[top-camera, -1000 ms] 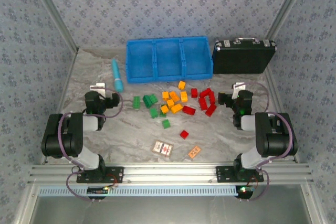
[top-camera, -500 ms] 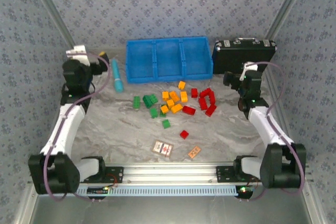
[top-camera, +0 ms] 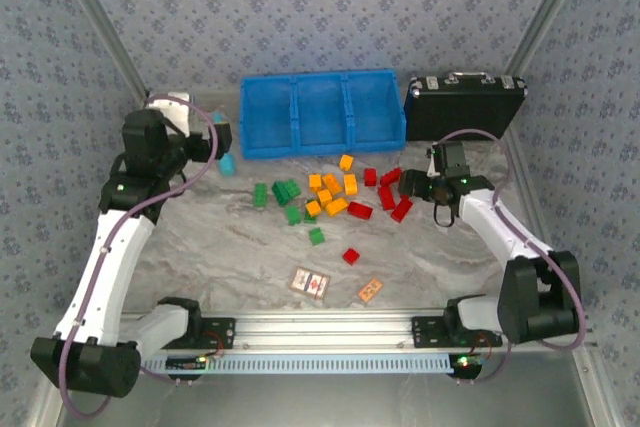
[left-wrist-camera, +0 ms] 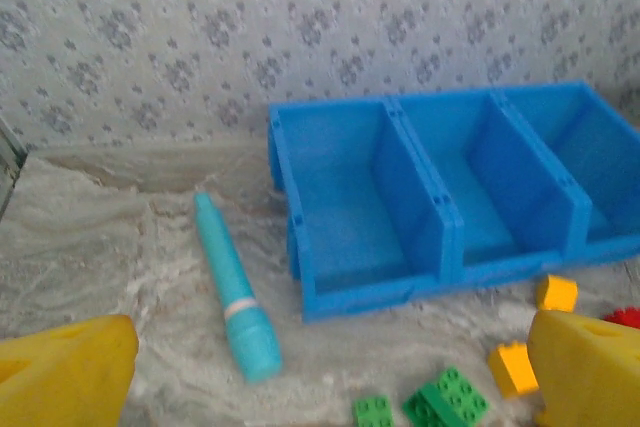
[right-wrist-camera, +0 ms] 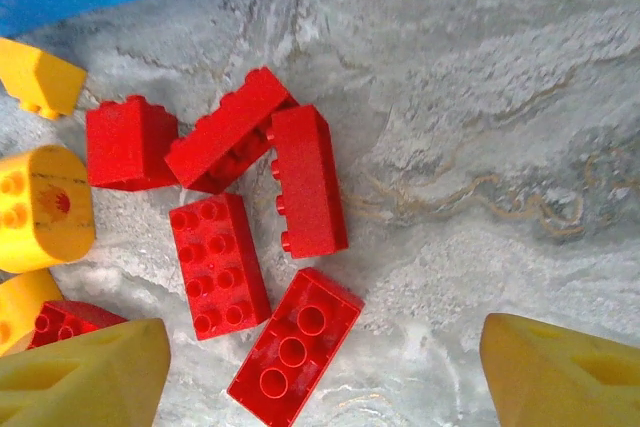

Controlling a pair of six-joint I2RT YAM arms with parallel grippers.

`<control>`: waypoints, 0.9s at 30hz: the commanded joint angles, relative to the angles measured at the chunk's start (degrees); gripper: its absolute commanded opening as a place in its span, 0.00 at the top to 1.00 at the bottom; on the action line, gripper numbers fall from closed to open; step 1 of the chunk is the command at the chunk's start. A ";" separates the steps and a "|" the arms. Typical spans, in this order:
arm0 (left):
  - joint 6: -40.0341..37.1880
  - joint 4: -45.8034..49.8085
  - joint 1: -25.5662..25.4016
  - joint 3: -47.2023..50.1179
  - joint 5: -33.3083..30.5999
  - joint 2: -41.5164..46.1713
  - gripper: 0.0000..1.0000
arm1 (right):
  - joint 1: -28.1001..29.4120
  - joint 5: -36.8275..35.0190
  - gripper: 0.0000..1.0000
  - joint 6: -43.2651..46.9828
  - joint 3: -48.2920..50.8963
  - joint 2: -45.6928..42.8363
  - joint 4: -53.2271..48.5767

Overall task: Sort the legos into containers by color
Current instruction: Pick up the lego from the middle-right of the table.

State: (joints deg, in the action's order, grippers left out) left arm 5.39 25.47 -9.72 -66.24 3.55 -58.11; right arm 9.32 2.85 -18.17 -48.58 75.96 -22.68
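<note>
The legos lie loose in the table's middle: green bricks [top-camera: 285, 195] on the left, orange-yellow bricks [top-camera: 335, 190] in the centre, red bricks [top-camera: 392, 190] on the right. The long blue tray [top-camera: 320, 76] stands behind them, all three compartments bare. My left gripper [top-camera: 220, 140] hovers open by the tray's left end, above the teal tube [left-wrist-camera: 235, 292]; the green bricks [left-wrist-camera: 445, 402] show at the bottom of the left wrist view. My right gripper [top-camera: 408, 185] hangs open over the red bricks, its fingers [right-wrist-camera: 85, 377] straddling an upside-down red brick [right-wrist-camera: 295, 347].
A black briefcase [top-camera: 465, 107] stands right of the tray. Two printed cards [top-camera: 311, 283] [top-camera: 370, 291] lie near the front rail. A lone red brick [top-camera: 351, 256] and a lone green brick [top-camera: 317, 236] lie in front of the pile. Patterned walls close in three sides.
Both arms have unfolded from their folded pose. The left gripper rose to the back left, then swung right toward the tray. The right gripper reached inward over the red bricks.
</note>
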 commanded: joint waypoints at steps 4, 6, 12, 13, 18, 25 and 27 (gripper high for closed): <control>-1.02 8.47 -2.12 -0.31 3.90 5.88 0.00 | 1.40 0.10 0.23 -0.22 -4.64 6.89 -2.67; -0.81 10.92 -2.43 -1.11 5.27 6.57 0.00 | 1.66 -0.90 0.25 0.13 -5.91 9.30 -2.39; -0.96 16.65 -5.03 -2.83 7.12 7.66 0.00 | 2.41 -2.02 0.32 0.94 -9.93 16.23 -2.02; -0.95 17.08 -5.51 -3.01 7.33 7.74 0.00 | 2.53 -2.42 0.34 0.95 -10.57 17.33 -2.17; -0.91 19.35 -7.14 -3.51 7.44 8.27 0.00 | 3.16 -4.66 0.45 0.62 -13.41 22.68 -2.64; -1.24 19.65 -8.36 -3.55 7.26 7.49 0.00 | 3.07 -5.28 0.63 0.25 -15.13 26.55 -2.96; -1.60 19.70 -8.82 -3.55 7.27 7.14 0.00 | 2.94 -5.98 0.69 0.33 -15.19 26.27 -3.63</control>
State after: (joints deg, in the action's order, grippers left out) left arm 4.97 44.03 -17.89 -68.12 9.87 -50.78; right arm 12.29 -1.28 -17.45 -62.15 101.97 -24.08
